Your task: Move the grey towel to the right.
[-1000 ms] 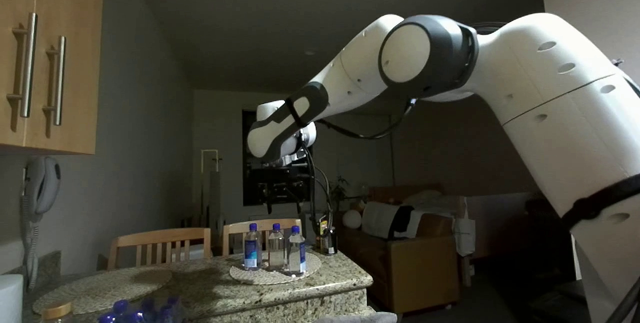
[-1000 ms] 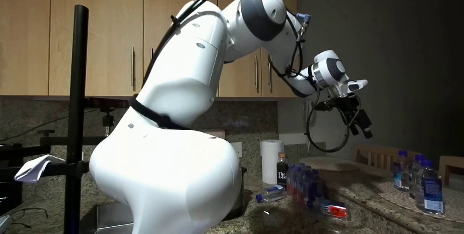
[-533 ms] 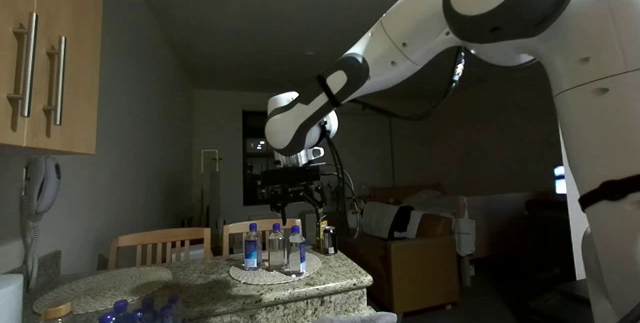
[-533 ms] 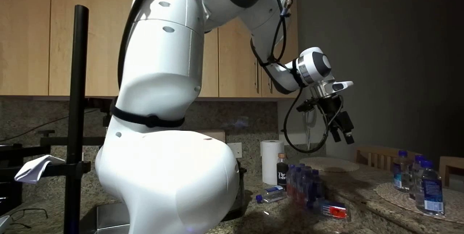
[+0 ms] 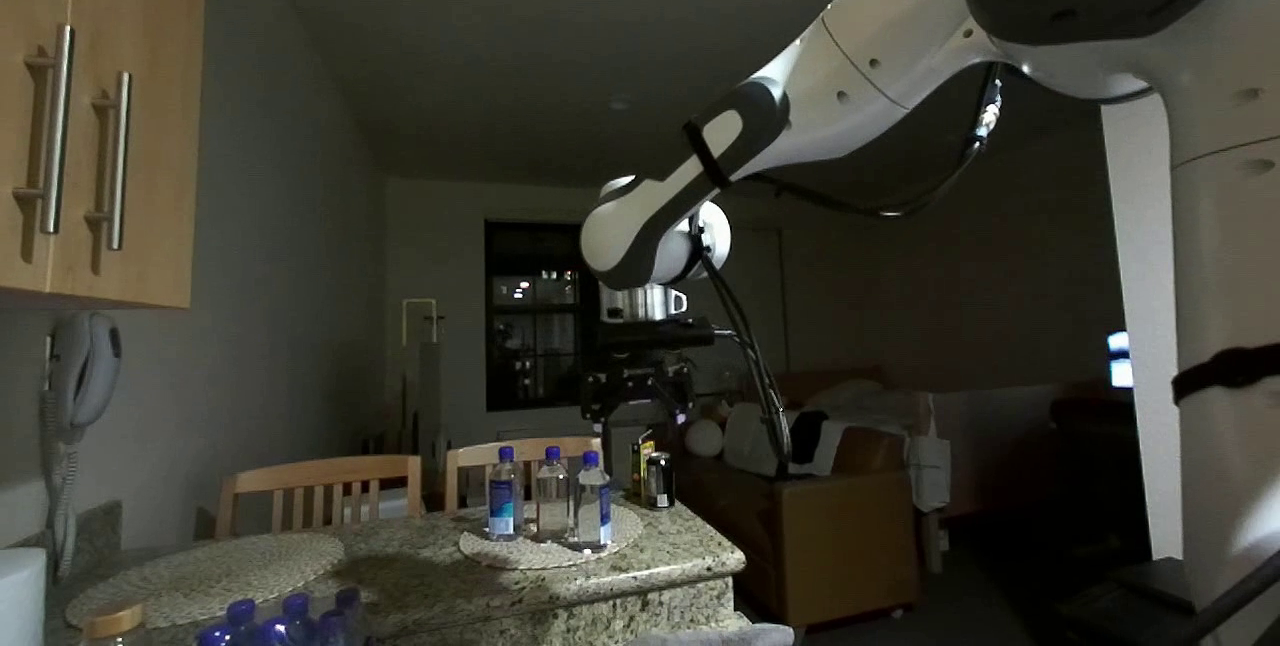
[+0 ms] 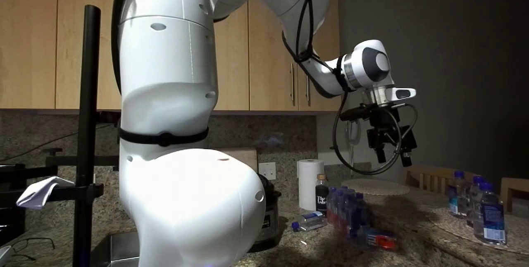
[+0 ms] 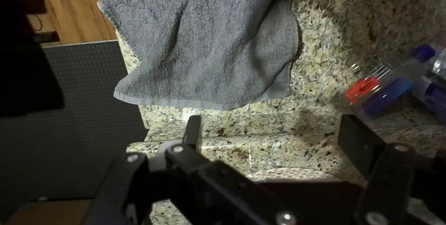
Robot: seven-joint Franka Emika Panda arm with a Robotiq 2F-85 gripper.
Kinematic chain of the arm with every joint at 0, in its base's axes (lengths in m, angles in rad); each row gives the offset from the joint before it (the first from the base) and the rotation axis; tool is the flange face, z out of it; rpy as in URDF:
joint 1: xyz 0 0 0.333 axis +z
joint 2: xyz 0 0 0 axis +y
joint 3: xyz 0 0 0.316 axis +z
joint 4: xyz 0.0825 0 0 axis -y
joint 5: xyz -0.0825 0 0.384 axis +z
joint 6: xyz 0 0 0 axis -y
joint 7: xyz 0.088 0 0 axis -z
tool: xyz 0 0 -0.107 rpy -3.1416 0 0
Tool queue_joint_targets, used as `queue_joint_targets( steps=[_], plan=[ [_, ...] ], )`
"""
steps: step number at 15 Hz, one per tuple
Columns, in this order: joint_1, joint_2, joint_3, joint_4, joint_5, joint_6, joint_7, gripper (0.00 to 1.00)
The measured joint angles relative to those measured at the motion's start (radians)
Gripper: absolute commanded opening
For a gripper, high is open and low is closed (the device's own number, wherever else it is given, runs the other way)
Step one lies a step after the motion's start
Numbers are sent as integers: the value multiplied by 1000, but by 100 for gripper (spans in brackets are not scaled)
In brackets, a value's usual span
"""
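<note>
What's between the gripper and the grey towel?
Only a strip of speckled counter shows between the gripper and the grey towel in the wrist view; the height gap can't be judged there.

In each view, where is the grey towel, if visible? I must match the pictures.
In an exterior view: grey towel, a strip at bottom edge, right of centre.
In an exterior view: not visible; speckled counter shows.
Wrist view: grey towel, upper middle.
Shared landmark: that counter.

The towel [image 7: 209, 51] is rough cloth, the counter [image 7: 320, 54] glossy stone.
</note>
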Motion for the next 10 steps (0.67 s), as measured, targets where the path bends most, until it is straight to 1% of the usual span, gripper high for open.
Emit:
queue_joint_targets(
  steps=[3,6,8,10],
  plan=[
    [-36,2,-1,0,102,-3,-220,100],
    [-66,4,-5,6,135,-37,-405,100],
    [-81,4,-6,8,134,-65,-470,100],
    [-87,4,-6,8,134,-72,-489,100]
  ],
)
